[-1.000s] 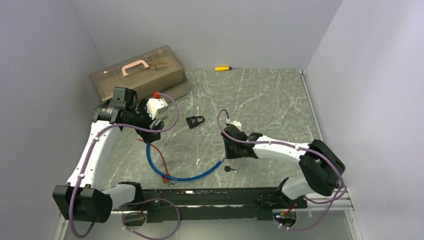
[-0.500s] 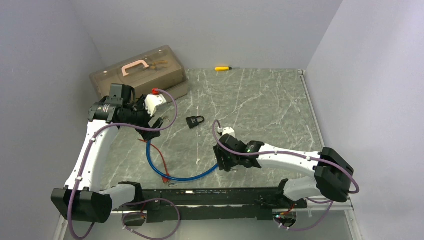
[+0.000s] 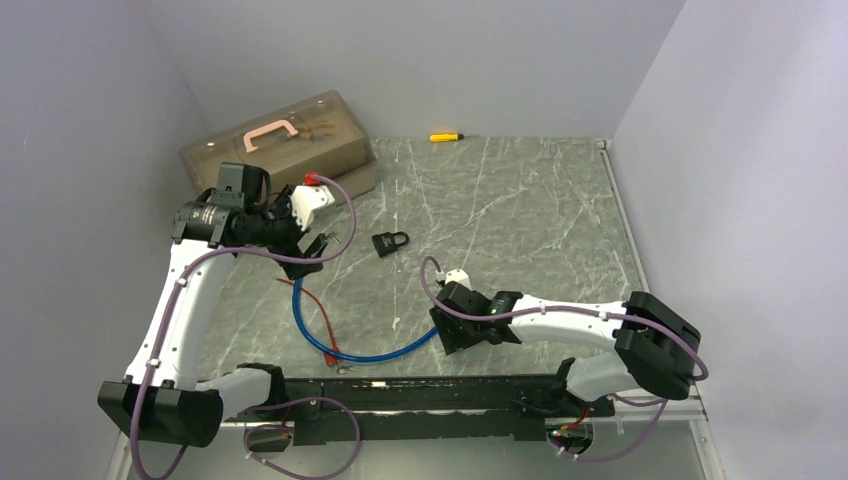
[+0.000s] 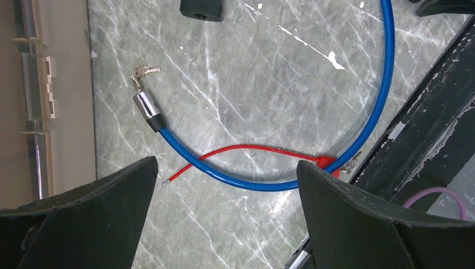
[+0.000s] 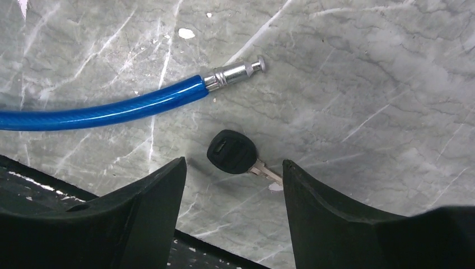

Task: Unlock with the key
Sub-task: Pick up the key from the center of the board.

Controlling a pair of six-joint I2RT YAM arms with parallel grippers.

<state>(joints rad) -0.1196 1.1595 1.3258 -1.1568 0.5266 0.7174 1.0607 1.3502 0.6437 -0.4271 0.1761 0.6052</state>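
Near the front edge of the bench [image 3: 520, 200], the key [image 5: 232, 152] is seen lying flat between the parted fingers of the right tool [image 5: 231, 168], not gripped. The metal tip of the blue cable [image 5: 112, 112] is found just beyond. Farther back, the left tool [image 4: 225, 168] is held wide open above the cable's loop, and the padlock [image 3: 390, 243] is seen beyond it.

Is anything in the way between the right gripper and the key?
Nothing visible. The key lies bare on the table between the open jaws of the right gripper. The blue cable lies apart, beyond it.
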